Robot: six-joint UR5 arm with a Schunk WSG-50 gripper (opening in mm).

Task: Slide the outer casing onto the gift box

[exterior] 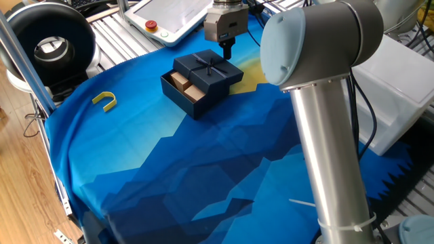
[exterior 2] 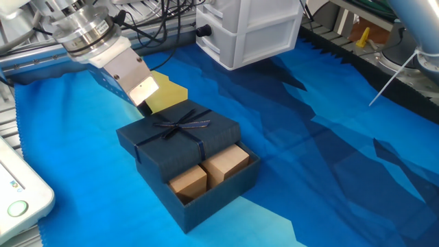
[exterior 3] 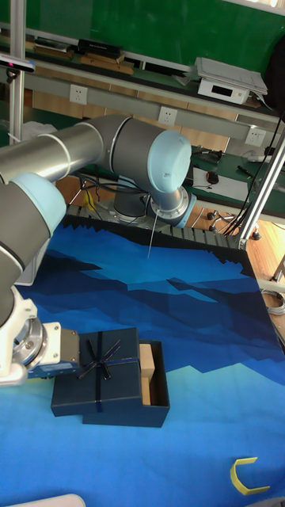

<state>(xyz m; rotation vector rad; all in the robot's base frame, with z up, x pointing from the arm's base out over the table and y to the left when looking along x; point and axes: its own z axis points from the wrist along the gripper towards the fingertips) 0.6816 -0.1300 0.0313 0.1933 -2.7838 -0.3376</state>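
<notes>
My gripper [exterior 2: 142, 91] at far edge of outer casing [exterior 2: 180, 134], touching it; open or closed, cannot tell. Casing partly over gift box [exterior 2: 206, 195] on bench; tan blocks [exterior 2: 208, 171] exposed.

The casing [exterior 2: 180, 137] is covering most of the box [exterior 2: 206, 195]. The gripper [exterior 2: 143, 104] fingertips are hiding behind the casing's far edge.

Bright even light, sharp focus; soft shadows; mild glare on blue cloth [exterior: 169, 169].
</notes>
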